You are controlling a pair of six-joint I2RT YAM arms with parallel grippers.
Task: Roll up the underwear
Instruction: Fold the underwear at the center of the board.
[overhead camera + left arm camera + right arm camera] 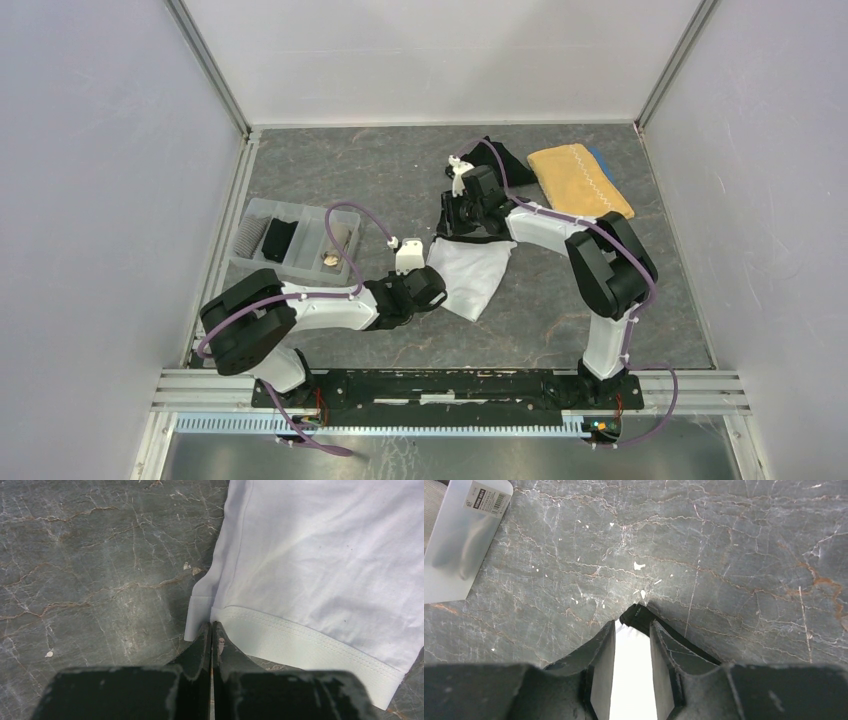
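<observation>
Where the overhead view looks down on the grey, veined stone-look table (350, 170), the white underwear (470, 272), a soft flat cloth with a tapering lower end, lies at the centre. The left gripper (432, 283) meets its 9 o'clock edge. The right gripper (462, 215) sits at its 12 o'clock edge. A crumpled black underwear heap (507, 158) lies beyond, with the mustard-yellow towel (580, 180) with white zigzag stitching at 1 o'clock. The clear plastic tray (262, 207) with dividers stands at 9 o'clock, holding small rolls.

In the left wrist view, the white underwear (320, 560) fills the upper right, smooth and faintly creased, edged by a broad double-stitched hem. The left gripper (210, 630) has its black, scuffed fingers pressed flat together, pinching the hem's edge beside a small folded flap.

In the right wrist view, the right gripper (633, 630) has its fingers parted part way and grips nothing; white cloth shows through the gap. A narrow black cloth strip (639, 616) lies at the tips and runs toward 4 o'clock. The tray's rounded, labelled corner (459, 540) shows at 10 o'clock.
</observation>
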